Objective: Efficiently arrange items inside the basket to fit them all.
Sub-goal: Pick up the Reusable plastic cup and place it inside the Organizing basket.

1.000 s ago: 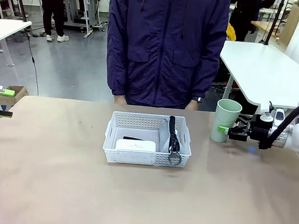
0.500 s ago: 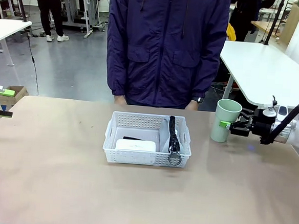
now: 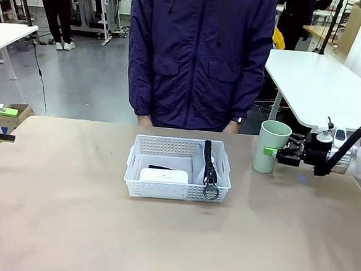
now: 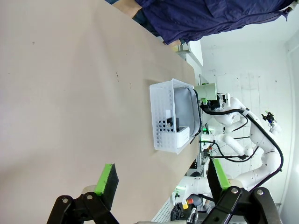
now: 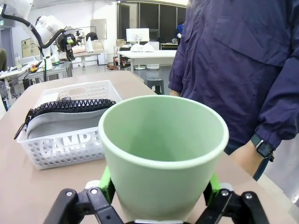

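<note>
Right gripper (image 3: 271, 153) had its green pads on either side of the cup (image 3: 272, 145), clasping it upright on the table (image 3: 69, 214), right of the basket (image 3: 179, 169) and apart from it. Inside the basket the pouch (image 3: 202, 162) stood at the right end, the white box (image 3: 163, 175) at the front left. Left gripper (image 4: 161, 179) hung spread wide, holding nothing.

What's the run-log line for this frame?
left pincer: open, idle | right pincer: jaws around cup, upright on table | basket: pouch, box inside
</note>
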Available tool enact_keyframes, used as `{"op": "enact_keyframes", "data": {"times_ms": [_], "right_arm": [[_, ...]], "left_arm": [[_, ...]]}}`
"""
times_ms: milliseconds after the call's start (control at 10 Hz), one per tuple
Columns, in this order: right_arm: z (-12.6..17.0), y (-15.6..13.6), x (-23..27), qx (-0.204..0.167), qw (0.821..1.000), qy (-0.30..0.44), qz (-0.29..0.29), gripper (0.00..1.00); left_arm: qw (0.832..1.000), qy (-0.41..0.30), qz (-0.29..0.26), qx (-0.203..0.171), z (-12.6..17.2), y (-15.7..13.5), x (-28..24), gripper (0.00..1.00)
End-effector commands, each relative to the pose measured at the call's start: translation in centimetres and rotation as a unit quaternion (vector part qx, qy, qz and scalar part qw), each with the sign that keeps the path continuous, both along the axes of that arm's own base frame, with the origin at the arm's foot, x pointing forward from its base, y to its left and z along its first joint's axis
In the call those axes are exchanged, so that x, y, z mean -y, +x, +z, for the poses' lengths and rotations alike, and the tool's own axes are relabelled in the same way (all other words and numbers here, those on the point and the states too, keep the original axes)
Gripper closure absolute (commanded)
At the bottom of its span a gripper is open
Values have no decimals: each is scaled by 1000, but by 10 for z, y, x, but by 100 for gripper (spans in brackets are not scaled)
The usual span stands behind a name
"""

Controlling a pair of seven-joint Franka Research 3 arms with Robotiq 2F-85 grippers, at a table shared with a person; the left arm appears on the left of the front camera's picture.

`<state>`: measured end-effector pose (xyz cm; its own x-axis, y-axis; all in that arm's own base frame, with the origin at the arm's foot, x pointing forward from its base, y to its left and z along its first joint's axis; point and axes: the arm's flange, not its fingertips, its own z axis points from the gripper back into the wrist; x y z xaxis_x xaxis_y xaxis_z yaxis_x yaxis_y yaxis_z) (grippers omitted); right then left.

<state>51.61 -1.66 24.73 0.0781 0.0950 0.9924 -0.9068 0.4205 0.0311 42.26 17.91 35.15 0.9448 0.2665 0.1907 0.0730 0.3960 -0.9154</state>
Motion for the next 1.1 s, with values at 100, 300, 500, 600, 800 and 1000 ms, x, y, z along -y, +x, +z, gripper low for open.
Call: {"op": "enact_keyframes", "data": {"times_ms": [100, 300, 500, 600, 800, 1000], "right_arm": [[33, -8, 6, -61, 997, -5, 42, 100], [106, -27, 7, -68, 992, -40, 94, 67], [178, -61, -16, -71, 981, -111, 139, 67], [193, -74, -30, -63, 975, -148, 152, 100], [191, -86, -45, -56, 968, -180, 164, 100], [181, -84, -37, -45, 975, -155, 151, 67]], "left_arm": [[1000, 4, 0, 2, 2, -4, 2, 0], [1000, 4, 0, 2, 2, -4, 2, 0], [1000, 4, 0, 2, 2, -4, 2, 0], [1000, 4, 0, 2, 2, -4, 2, 0], [1000, 4, 0, 2, 2, -4, 2, 0], [1000, 4, 0, 2, 2, -4, 2, 0]]}}
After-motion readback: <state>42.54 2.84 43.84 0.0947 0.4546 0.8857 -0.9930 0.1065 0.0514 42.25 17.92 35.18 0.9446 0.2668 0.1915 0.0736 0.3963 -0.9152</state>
